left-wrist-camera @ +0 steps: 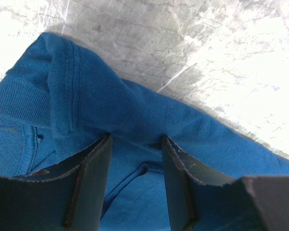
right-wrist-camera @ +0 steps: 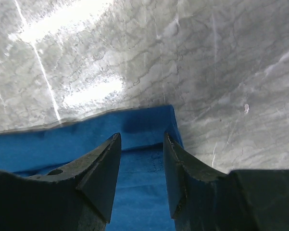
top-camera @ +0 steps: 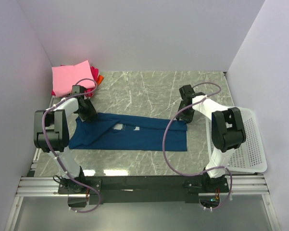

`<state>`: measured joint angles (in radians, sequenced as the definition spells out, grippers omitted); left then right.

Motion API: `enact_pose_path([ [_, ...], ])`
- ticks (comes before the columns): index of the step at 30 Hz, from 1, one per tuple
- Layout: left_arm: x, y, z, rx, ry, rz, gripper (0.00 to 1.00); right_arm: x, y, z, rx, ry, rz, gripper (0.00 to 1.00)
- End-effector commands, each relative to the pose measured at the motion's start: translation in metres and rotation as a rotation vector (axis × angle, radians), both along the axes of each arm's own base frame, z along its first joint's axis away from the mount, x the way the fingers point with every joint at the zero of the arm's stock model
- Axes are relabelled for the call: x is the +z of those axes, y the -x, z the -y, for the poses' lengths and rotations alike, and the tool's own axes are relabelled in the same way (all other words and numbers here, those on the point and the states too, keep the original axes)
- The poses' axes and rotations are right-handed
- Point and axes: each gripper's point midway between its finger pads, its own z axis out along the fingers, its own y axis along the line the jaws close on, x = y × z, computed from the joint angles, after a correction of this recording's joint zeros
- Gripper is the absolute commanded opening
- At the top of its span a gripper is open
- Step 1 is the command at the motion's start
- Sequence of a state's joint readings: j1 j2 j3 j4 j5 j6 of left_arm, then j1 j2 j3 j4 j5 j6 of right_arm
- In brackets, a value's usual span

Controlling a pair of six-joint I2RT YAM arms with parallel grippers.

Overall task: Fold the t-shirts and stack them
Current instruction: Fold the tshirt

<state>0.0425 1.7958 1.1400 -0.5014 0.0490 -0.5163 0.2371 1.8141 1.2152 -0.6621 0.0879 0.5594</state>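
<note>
The dark blue t-shirt lies folded lengthwise into a long strip across the table's middle, a bit of white print showing at its centre. My left gripper stands open over the shirt's far left edge; the left wrist view shows blue cloth and a seam between the spread fingers. My right gripper stands open over the shirt's far right corner, fingers apart above the cloth. A folded pink shirt lies at the back left on top of magenta-red and orange ones.
A white plastic mesh basket sits at the right edge of the table, beside the right arm. Grey marble table stretches behind the blue shirt. White walls close in the left, back and right.
</note>
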Motion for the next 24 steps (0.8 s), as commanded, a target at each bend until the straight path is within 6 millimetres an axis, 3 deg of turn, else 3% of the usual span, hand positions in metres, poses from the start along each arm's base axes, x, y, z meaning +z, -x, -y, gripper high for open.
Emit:
enact_pose_path([
  [1, 0.012, -0.002, -0.007, -0.003, -0.017, 0.028, 0.52, 0.011, 0.002, 0.003, 0.004, -0.006, 0.042, 0.48],
  [7, 0.008, 0.001, -0.008, -0.006, -0.017, 0.016, 0.52, 0.003, 0.019, 0.005, -0.001, -0.009, 0.007, 0.47],
  [18, 0.008, 0.000, -0.007, -0.006, -0.011, 0.020, 0.52, 0.022, 0.028, 0.000, -0.008, -0.037, 0.048, 0.47],
  [24, 0.006, 0.000, -0.006, -0.006, -0.007, 0.018, 0.52, 0.016, 0.034, -0.008, 0.008, -0.061, 0.030, 0.47],
])
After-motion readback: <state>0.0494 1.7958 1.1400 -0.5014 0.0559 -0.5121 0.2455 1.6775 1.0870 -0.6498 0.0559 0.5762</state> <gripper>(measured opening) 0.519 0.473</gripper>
